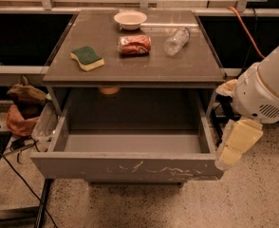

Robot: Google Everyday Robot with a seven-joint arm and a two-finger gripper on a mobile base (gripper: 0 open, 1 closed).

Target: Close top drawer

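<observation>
The top drawer [130, 167] stands pulled far out under the grey cabinet top [134, 68]. Its flat front panel is streaked with whitish scratches, and its inside is empty but for an orange object at the back. My gripper [235, 145] is cream-coloured and hangs below the white arm housing [265, 91] at the right. It sits just outside the drawer's front right corner, close to or touching the right end of the front panel.
On the cabinet top lie a green and yellow sponge [87, 58], a white bowl [130, 19], a crushed red can [134, 45] and a clear plastic bottle [176, 41]. Bags [22, 108] and cables [16, 175] lie on the floor at the left. An orange cable [246, 30] runs at the back right.
</observation>
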